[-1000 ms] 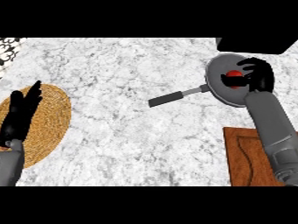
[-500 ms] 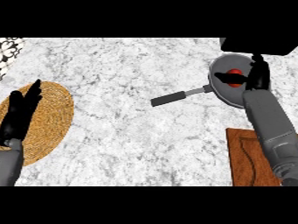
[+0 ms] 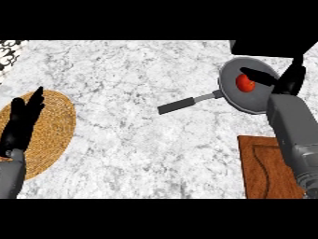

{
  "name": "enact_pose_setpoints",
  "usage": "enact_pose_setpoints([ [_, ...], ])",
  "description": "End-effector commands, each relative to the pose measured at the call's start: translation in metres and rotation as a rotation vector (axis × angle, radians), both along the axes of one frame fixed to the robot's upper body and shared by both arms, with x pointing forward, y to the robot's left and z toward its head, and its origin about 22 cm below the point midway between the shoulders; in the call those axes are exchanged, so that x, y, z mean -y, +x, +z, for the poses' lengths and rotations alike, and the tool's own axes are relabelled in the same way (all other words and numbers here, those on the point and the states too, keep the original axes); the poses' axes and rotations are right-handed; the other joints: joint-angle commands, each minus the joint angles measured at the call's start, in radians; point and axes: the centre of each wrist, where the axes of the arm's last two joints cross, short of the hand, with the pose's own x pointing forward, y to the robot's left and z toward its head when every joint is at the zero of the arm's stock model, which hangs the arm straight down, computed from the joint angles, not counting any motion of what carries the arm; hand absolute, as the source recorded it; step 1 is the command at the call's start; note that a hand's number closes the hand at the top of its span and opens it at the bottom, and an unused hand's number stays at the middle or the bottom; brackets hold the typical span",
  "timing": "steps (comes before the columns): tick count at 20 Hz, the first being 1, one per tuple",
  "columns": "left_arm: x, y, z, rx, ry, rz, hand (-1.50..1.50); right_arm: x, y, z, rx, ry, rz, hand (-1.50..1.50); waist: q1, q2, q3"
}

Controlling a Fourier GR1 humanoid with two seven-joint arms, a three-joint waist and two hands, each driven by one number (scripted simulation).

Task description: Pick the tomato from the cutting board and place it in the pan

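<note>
Right robot hand point(image 3: 285, 81) has now opened and let go; tomato point(image 3: 245, 83) lies in pan point(image 3: 231, 93). Placement looks done; left robot hand point(image 3: 22, 122) open, resting.

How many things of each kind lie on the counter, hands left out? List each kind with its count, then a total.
Tomato: 1
Pan: 1
Cutting board: 1
Woven mat: 1
Black box: 1
Total: 5

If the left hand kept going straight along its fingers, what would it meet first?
Probably nothing: the left hand, above the round woven mat, points up-right over bare grey marble counter; height is unclear.
</note>
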Motion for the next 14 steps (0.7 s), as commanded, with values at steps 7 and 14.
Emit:
enact_pose_setpoints([
  [7, -0.014, -0.015, 0.002, -0.042, 0.003, 0.071, 0.0, 0.069, -0.036, -0.019, 0.069, 0.058, -0.172, -1.5, -0.061, -0.029, -0.003],
  [14, -0.02, -0.037, -0.015, -0.043, 0.006, 0.094, 0.0, 0.134, -0.091, -0.023, 0.068, 0.049, -0.107, -1.5, -0.107, -0.049, -0.007],
])
